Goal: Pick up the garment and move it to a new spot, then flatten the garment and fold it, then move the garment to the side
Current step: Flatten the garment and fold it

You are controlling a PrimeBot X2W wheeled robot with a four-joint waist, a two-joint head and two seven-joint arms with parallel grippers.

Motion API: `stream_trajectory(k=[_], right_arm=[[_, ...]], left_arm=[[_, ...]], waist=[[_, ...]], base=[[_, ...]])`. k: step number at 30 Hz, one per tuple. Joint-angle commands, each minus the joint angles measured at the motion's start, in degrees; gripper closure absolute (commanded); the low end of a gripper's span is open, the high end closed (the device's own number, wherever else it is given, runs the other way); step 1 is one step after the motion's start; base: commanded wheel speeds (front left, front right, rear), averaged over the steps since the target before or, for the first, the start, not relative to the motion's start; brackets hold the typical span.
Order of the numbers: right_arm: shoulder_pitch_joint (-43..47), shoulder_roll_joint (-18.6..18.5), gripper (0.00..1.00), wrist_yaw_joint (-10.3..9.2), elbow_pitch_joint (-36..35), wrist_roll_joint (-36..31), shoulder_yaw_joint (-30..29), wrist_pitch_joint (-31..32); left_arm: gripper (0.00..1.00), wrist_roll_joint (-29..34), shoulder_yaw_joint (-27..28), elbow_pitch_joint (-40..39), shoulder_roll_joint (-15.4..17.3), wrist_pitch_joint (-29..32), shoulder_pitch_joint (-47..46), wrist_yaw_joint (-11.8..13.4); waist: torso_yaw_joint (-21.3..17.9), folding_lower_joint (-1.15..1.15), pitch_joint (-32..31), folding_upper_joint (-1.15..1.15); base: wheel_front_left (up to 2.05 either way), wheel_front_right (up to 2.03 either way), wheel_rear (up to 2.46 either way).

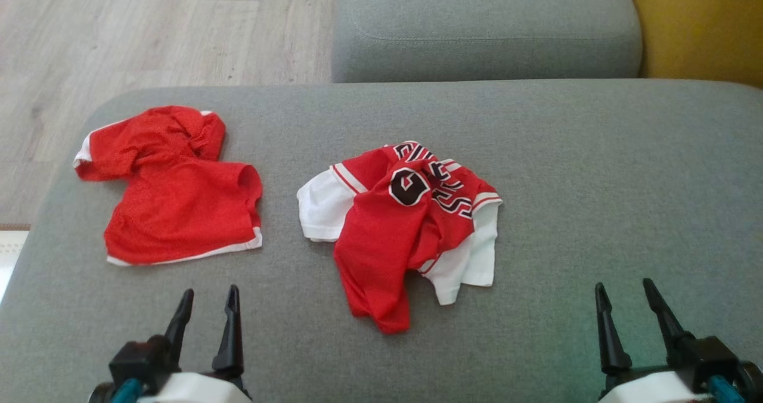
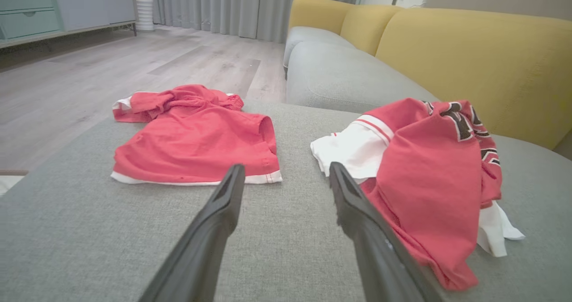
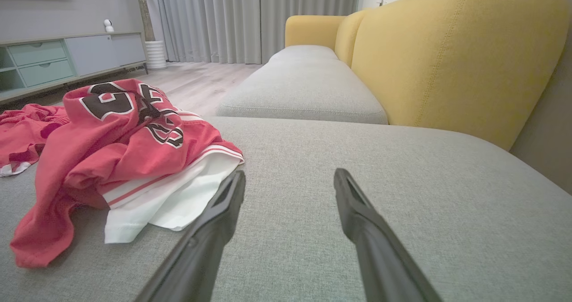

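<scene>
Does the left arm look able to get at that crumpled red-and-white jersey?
Probably yes. The left gripper is open, and bare grey cushion lies between it and the jersey; the plain red garment lies apart, further left.

a red and white jersey (image 1: 387, 236) with dark lettering lies crumpled in a heap at the middle of the grey seat cushion (image 1: 596, 182), white parts poking out at 9 and 5 o'clock. a plain red garment (image 1: 179, 206) with white trim lies flatter, apart at its 9 o'clock.
</scene>
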Motion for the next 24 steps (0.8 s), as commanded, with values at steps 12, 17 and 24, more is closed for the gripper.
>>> stream_trajectory(k=[12, 17, 24], right_arm=[[-2.6, -0.4, 0.00, -0.04, -1.1, 0.5, 1.7, -0.6], [-7.0, -0.4, 0.00, -0.04, -0.7, 4.5, 4.7, 0.5], [-17.0, -0.5, 0.00, -0.04, 1.5, 8.2, 12.3, 16.7]], left_arm=[[0.00, 4.1, 7.1, -0.5, -3.4, -0.7, -2.1, -5.1], [0.00, 4.9, 7.5, -0.5, -4.1, -0.7, -2.5, -6.1], [0.00, 5.0, 6.6, -0.7, -4.5, -0.7, -3.6, -6.6]], waist=[[-0.8, 0.00, 0.3, 0.00], [-0.3, 0.00, 0.9, 0.00], [1.8, 0.00, 1.8, 0.00]], base=[[0.00, 0.00, 0.00], [0.00, 0.00, 0.00], [0.00, 0.00, 0.00]])
